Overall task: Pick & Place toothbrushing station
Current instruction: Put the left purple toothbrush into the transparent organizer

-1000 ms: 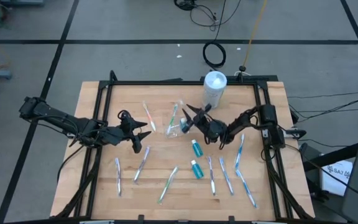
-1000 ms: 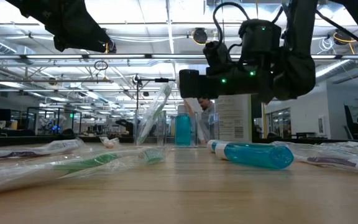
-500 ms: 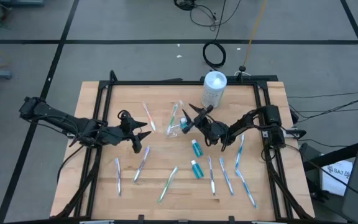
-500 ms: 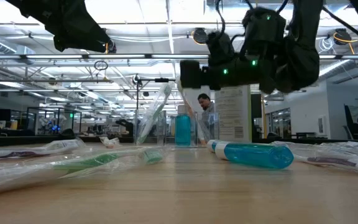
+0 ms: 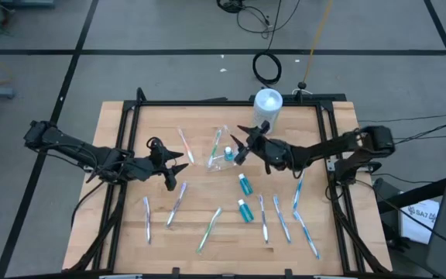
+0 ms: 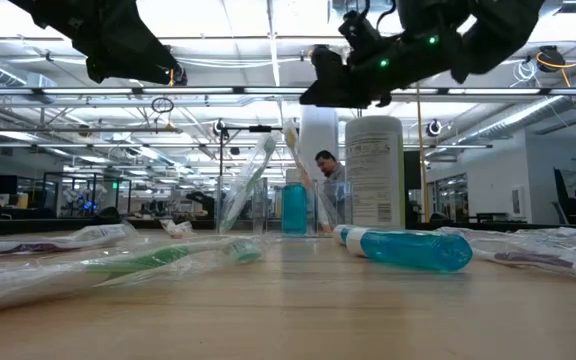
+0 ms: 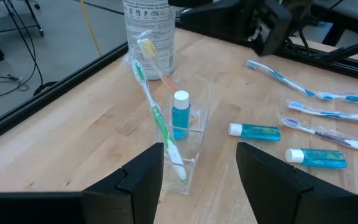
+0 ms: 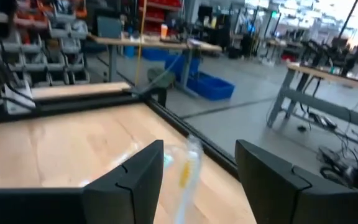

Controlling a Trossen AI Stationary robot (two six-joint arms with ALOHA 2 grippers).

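Both grippers' jaws part open, empty; right gripper (image 5: pixel 242 143) beside clear holder (image 5: pixel 221 157)

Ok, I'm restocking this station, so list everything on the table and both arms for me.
Clear holder: one, mid-table, holding green toothbrush, orange toothbrush, teal bottle.
Wrapped toothbrushes: eight, mixed colours, lying around the holder.
Mouthwash bottles: two, teal, lying right of centre.
White bottle: one, far edge.
Left gripper: dark, jaws open, left of holder.
Right gripper: dark, jaws open, beside holder.
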